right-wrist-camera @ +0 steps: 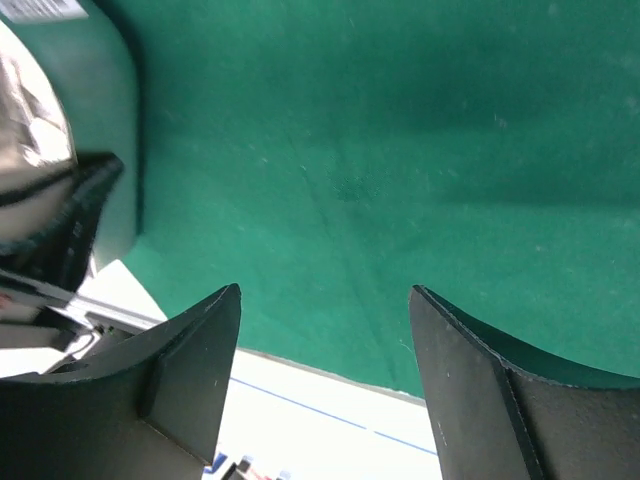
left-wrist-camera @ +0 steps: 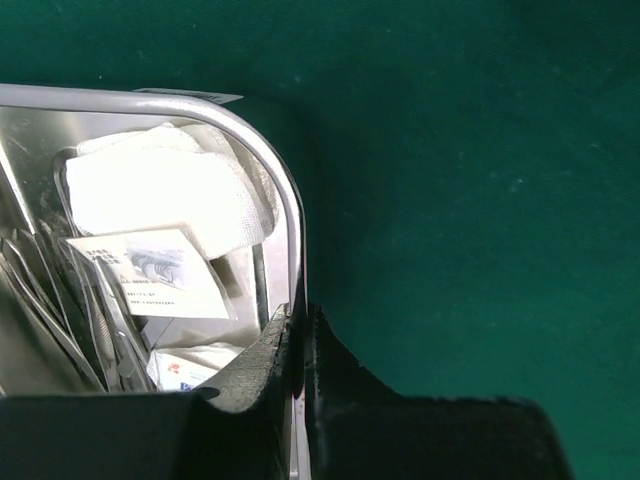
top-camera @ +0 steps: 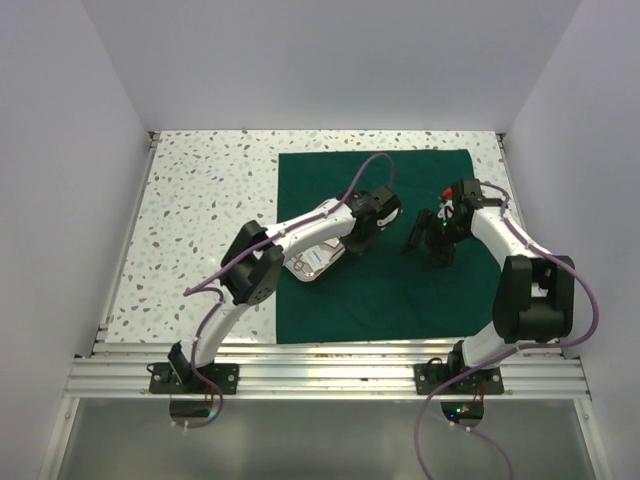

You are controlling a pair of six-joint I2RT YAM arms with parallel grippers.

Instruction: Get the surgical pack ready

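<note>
The surgical pack, a dark green drape (top-camera: 400,290), lies spread over the right half of the table. On its left part stands a shallow steel tray (top-camera: 318,262) holding white gauze (left-wrist-camera: 160,185) and printed packets (left-wrist-camera: 150,270). My left gripper (left-wrist-camera: 298,315) is shut on the tray's right rim (left-wrist-camera: 285,200), one finger inside the wall and one outside. My right gripper (top-camera: 425,245) hangs over the middle of the drape (right-wrist-camera: 380,170), to the right of the tray. It is open (right-wrist-camera: 325,292) with nothing between its fingers.
The speckled tabletop (top-camera: 200,210) shows bare to the left of the drape. White walls close the table in on three sides, and an aluminium rail (top-camera: 330,365) runs along the near edge. A white surface with a thin blue line (right-wrist-camera: 330,420) shows past the drape's edge in the right wrist view.
</note>
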